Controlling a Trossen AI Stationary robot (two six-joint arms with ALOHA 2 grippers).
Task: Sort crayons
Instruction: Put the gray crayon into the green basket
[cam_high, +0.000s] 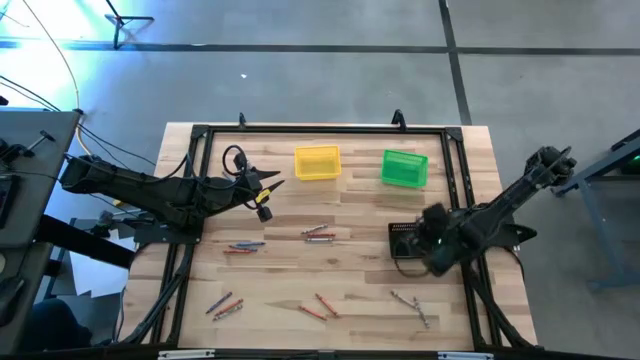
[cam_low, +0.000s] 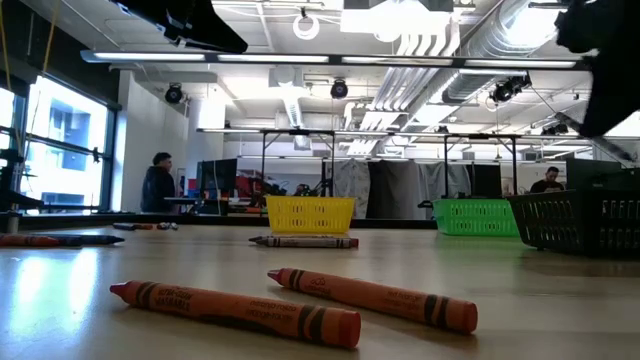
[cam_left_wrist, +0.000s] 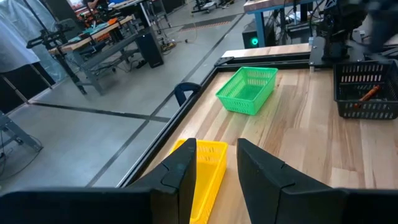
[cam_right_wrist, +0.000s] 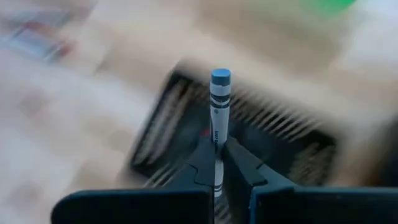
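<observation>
The right hand (cam_right_wrist: 217, 163) is pinched tight on a blue crayon (cam_right_wrist: 218, 112), which sticks straight out past the fingertips, blue tip farthest from the hand. It's hanging right over the black bin (cam_high: 408, 240) at the right side of the desk (cam_high: 360, 300). In the right wrist view the bin sits directly beyond the crayon, with a bit of red showing inside it. The left wrist view also shows an orange-red crayon (cam_left_wrist: 368, 93) lying in that black bin.

The left hand (cam_high: 272, 184) is parked up over the far left part of the desk, fingers (cam_left_wrist: 180, 171) parted with a narrow gap and nothing between them. The yellow bin (cam_high: 317, 163) is just ahead of it, with the green bin (cam_high: 404, 168) farther out beyond that.

The rest of the crayons are loose on the desk, well away from both hands:
- a small bunch (cam_high: 319, 234) mid-desk, between the two hands
- a red and blue few (cam_high: 243, 246) nearer the left hand's side
- another few (cam_high: 225, 306) at the near left
- a red pair (cam_high: 319, 306) at the near middle, the same two orange-red ones (cam_low: 300, 305) up close in the low view
- a greyish pair (cam_high: 411, 306) near the front, on the right hand's side

A person sits in the room behind the desk.
</observation>
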